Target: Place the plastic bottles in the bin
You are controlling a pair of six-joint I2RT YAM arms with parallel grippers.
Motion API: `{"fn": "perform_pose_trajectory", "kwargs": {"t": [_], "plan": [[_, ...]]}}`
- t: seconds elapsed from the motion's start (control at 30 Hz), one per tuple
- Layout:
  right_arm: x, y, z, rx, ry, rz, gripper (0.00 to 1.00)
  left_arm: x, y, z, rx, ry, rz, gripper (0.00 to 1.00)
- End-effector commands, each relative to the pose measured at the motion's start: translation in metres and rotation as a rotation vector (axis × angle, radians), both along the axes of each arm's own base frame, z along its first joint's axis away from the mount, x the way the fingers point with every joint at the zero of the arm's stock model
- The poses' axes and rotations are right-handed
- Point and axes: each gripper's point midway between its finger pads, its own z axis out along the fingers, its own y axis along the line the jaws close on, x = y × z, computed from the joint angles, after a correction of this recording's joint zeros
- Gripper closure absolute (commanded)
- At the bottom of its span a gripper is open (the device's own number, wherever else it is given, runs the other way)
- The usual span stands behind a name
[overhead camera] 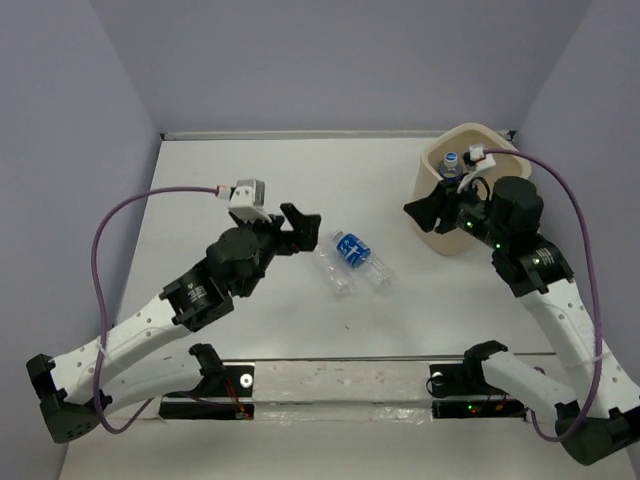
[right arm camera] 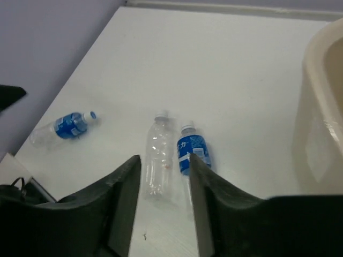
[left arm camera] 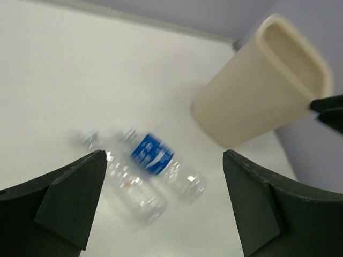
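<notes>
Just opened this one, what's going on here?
Two arms are clearing plastic bottles into the beige bin. One bottle is already inside it. The left end effector is open, pointed at a labelled bottle and a plain bottle lying side by side mid-table. The right end effector is open and empty beside the bin. The right wrist view shows another labelled bottle lying apart from that pair.

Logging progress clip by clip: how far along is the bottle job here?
Done: one bottle sits in the bin. In hand: nothing; left gripper and right gripper fingers are open, empty. Left: three on the table, a labelled bottle beside a plain bottle, and a second labelled bottle apart.
</notes>
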Motion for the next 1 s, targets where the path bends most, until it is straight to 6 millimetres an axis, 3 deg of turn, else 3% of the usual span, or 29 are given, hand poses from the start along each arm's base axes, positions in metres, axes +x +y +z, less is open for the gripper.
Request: {"fn": "perform_pose_trajectory", "kwargs": {"t": [0.0,0.07,0.2,0.23,0.27,0.4,0.43,0.5,0.63,0.77,0.97], "plan": [[-0.007,0.057,-0.013,-0.087,-0.015,0.180,0.47,-0.010,0.032,-0.116,-0.039,0.276,0.127,0.01],[0.005,0.069,-0.025,-0.153,0.005,0.158,0.37,-0.016,0.038,-0.137,-0.055,0.310,0.126,0.01],[0.043,0.082,-0.088,-0.301,0.139,0.133,0.24,-0.017,0.036,-0.158,-0.055,0.377,0.142,0.01],[0.051,0.082,-0.095,-0.332,0.147,0.122,0.23,-0.015,0.034,-0.159,-0.052,0.385,0.146,0.01],[0.059,0.085,-0.120,-0.381,0.207,0.126,0.21,-0.015,0.033,-0.164,-0.038,0.401,0.148,0.01],[0.075,0.090,-0.151,-0.458,0.265,0.133,0.15,-0.008,0.023,-0.181,-0.004,0.441,0.157,0.01],[0.080,0.091,-0.168,-0.488,0.299,0.131,0.14,-0.006,0.019,-0.188,0.002,0.459,0.157,0.01],[0.087,0.096,-0.175,-0.502,0.312,0.143,0.14,0.000,0.013,-0.192,0.000,0.463,0.151,0.01],[0.090,0.112,-0.206,-0.533,0.378,0.190,0.14,0.012,0.013,-0.203,-0.005,0.487,0.154,0.01],[0.086,0.127,-0.227,-0.545,0.422,0.237,0.13,0.032,0.020,-0.212,-0.025,0.490,0.167,0.01],[0.092,0.129,-0.256,-0.576,0.476,0.232,0.11,0.049,0.017,-0.229,-0.025,0.504,0.137,0.01]]}}
